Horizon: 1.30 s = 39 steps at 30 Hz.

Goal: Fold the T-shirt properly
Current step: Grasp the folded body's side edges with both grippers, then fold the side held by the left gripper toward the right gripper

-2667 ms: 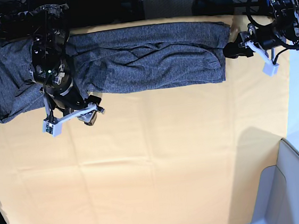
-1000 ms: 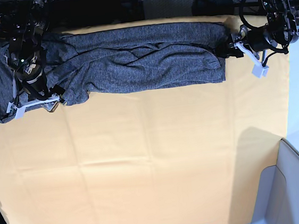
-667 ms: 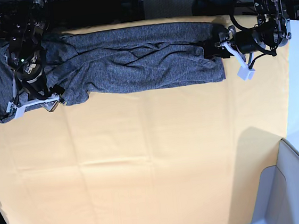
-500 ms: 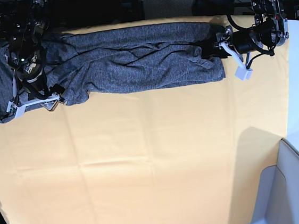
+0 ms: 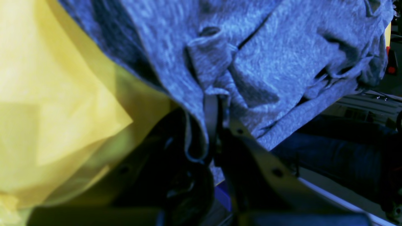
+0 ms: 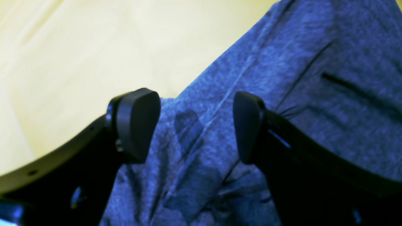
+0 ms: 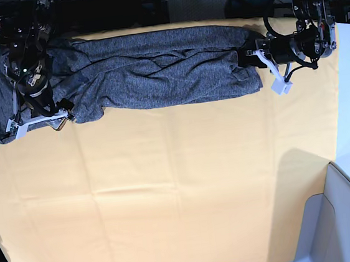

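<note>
T-shirt (image 7: 169, 78) between the left gripper's fingers (image 5: 216, 128), edge pinched and bunched.

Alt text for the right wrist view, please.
The right gripper's fingers stand open over the dark blue-grey, creased T-shirt, with nothing gripped between them. The shirt runs diagonally to the upper right across a pale yellow work surface.

Right gripper (image 6: 191, 127): fingers apart, over folded, creased grey-blue T-shirt (image 6: 216, 138). Cloth edge runs from about 1 o'clock down toward 7 o'clock. Pale yellow tabletop (image 6: 78, 56) visible at 10–11 o'clock.
</note>
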Motion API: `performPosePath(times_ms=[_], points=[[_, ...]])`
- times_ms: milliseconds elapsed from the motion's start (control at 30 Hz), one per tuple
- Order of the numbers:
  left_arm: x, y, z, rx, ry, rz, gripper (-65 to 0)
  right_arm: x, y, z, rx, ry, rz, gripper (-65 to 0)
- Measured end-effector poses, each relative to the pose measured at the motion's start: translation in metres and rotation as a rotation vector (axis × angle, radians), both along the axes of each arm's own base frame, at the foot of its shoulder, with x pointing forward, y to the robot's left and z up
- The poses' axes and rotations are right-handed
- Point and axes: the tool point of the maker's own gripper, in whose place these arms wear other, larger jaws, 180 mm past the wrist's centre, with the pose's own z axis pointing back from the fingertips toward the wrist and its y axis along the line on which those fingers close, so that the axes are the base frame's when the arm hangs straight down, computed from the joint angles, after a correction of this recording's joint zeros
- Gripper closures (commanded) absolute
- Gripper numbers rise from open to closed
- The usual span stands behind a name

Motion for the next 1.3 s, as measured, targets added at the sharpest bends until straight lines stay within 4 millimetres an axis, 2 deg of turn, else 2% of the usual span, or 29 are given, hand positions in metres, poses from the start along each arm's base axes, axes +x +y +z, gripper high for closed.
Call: performPosePath(times_ms=[167, 233, 367, 433, 600, 733, 933, 1100, 1300], points=[[-0.002, -0.006, 0.009, 0.009, -0.017, -0.040, -0.6, -0.010, -0.036, 0.005, -0.051, -0.002, -0.085, -39.7], [-0.001, -0.017, 0.015, -0.011, -0.028, -0.061, -0.6, -0.018, -0.046, 0.004, -0.041, 0.007, -0.120, -39.7], [-0.001, -0.047, 0.026, -0.071, -0.066, -0.080, -0.5, -0.034, -0.084, 0.012, -0.072, -0.004, -0.233, -39.7], [0.005, -0.064, 0.034, -0.115, -0.093, -0.083, -0.5, -0.044, -0.097, 0.012, -0.108, 0.016, -0.257, -39.7], [0.029, -0.101, 0.055, -0.218, -0.169, -0.067, -0.5, -0.052, -0.099, 0.008, -0.110, 0.041, -0.246, -39.7], [0.022, -0.143, 0.061, -0.269, -0.162, -0.172, -0.5, -0.060, -0.101, 0.003, -0.121, 0.066, -0.245, -39.7], [0.013, -0.186, 0.071, -0.356, -0.161, -0.230, -0.5, -0.063, -0.101, 0.001, -0.123, 0.075, -0.244, -39.7], [0.010, -0.204, 0.078, -0.396, -0.162, -0.247, -0.5, -0.066, -0.101, -0.001, -0.126, 0.085, -0.244, -39.7], [0.021, -0.206, 0.086, -0.395, -0.197, -0.260, -0.5, -0.069, -0.102, -0.006, -0.118, 0.100, -0.246, -39.7]])
